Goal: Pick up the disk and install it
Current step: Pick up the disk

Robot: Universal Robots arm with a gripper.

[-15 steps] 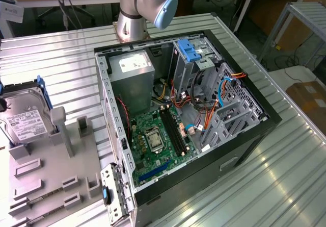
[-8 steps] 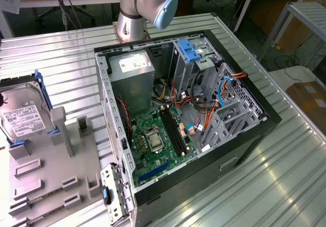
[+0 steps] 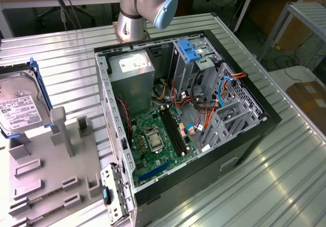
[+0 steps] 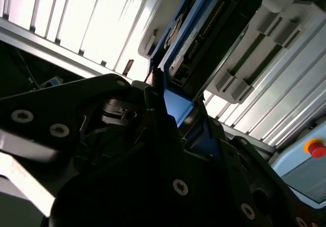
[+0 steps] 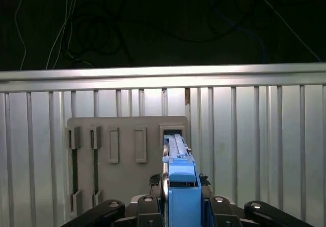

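Tool (image 5: 181, 182) clamps the disk (image 5: 176, 150) edge-on; exterior view shows its label (image 3: 19, 109).

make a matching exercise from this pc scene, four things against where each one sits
Things
1. disk
2. power supply box
3. motherboard
4. blue bracket

Places
a. green, flat on the floor of the open case
b. outside the case, at the exterior view's left, over the grey holder
c. atop the metal drive cage inside the case
d. grey with a white sticker, in the case corner near the arm's base

Pairs: 1-b, 2-d, 3-a, 4-c
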